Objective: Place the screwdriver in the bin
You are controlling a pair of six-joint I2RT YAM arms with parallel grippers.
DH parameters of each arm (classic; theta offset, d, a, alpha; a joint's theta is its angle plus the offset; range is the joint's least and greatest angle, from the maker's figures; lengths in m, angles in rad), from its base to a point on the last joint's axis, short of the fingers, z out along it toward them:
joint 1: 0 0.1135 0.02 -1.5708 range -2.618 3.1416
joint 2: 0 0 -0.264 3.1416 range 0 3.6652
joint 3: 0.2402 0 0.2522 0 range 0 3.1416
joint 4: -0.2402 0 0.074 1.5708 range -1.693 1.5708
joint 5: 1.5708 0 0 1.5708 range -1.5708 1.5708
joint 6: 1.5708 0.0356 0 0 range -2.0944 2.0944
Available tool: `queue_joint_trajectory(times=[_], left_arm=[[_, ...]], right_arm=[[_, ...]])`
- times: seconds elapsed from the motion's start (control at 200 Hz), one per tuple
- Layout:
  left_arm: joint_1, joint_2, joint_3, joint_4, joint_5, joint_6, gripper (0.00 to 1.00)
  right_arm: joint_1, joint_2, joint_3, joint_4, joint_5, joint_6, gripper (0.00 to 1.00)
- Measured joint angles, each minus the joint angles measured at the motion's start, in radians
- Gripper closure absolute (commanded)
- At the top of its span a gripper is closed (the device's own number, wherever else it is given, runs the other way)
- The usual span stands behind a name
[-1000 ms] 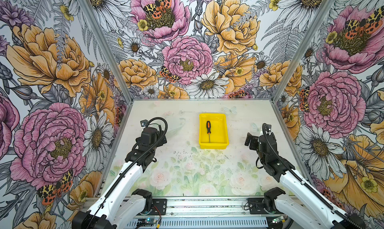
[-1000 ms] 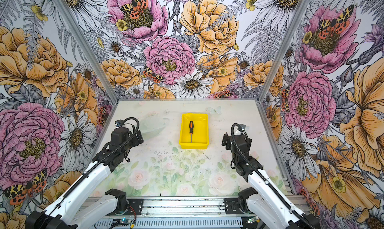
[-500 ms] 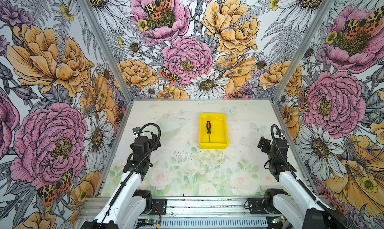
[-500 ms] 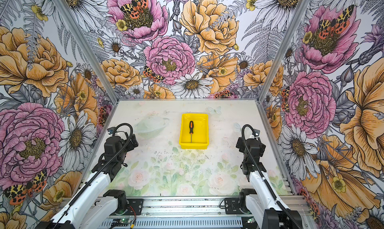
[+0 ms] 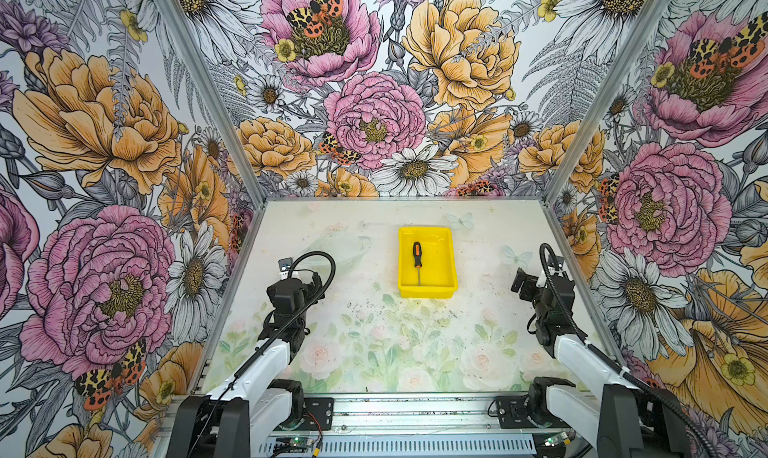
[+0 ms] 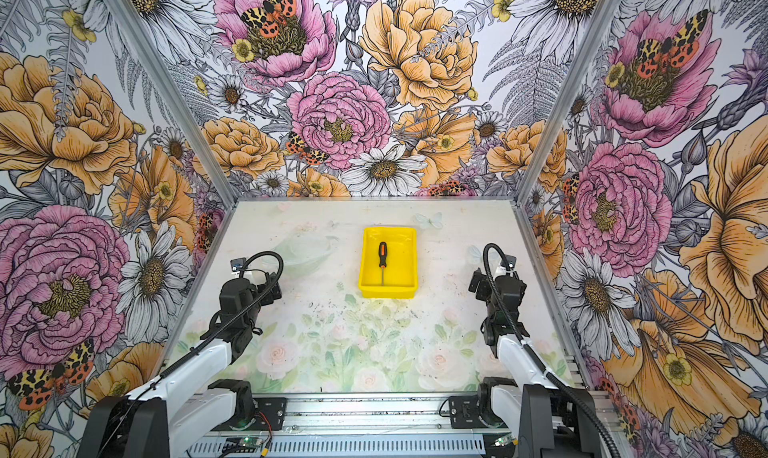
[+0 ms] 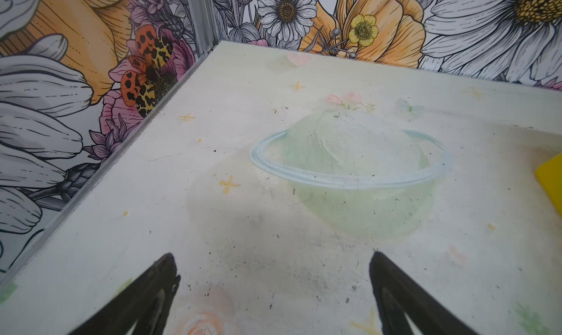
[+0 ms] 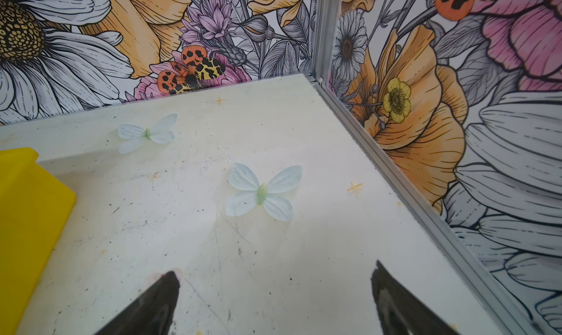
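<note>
The whole cell is being boxed in by loud floral walls (image 5: 124, 144), and a pale painted bench (image 5: 374, 352) is being used as its floor. In both top views two white-and-black arms are being shown coming up from the near rail. The left arm (image 5: 266, 360) is being seen out by the left wall and the right arm (image 5: 582, 360) out by the right wall, both well apart from the middle.

The bin (image 5: 428, 292) is being seen sitting on the bench toward the back, roughly between the two arms and touched by neither. A yellow corner of it is being caught at the edge of each wrist view.

The screwdriver (image 5: 417, 264) is being shown inside the bin, lying flat on its floor a bit left of centre. The orange-and-black handle is being pointed toward the back wall, and the thin shaft is being pointed at the bin's near wall.

The left fingers (image 7: 146, 297) are being held wide apart, with only bare bench and a painted ringed planet (image 7: 349, 160) being seen between and beyond them. The right fingers (image 8: 155, 309) are being held apart too, over bare bench, with a painted butterfly (image 8: 261, 192) ahead of them.
</note>
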Motion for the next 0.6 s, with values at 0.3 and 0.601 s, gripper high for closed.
queue_joint_trajectory(times=[0.3,0.601], left_arm=[[0.014,0.238,0.057,0.223,-0.001,0.053,0.01],[0.02,0.335,0.089,0.375,0.001,0.072,0.01]], right_arm=[[-0.002,0.25,0.084,0.14,0.0,0.014,0.01],[-0.004,0.357,0.139,0.245,-0.022,0.021,0.0]])
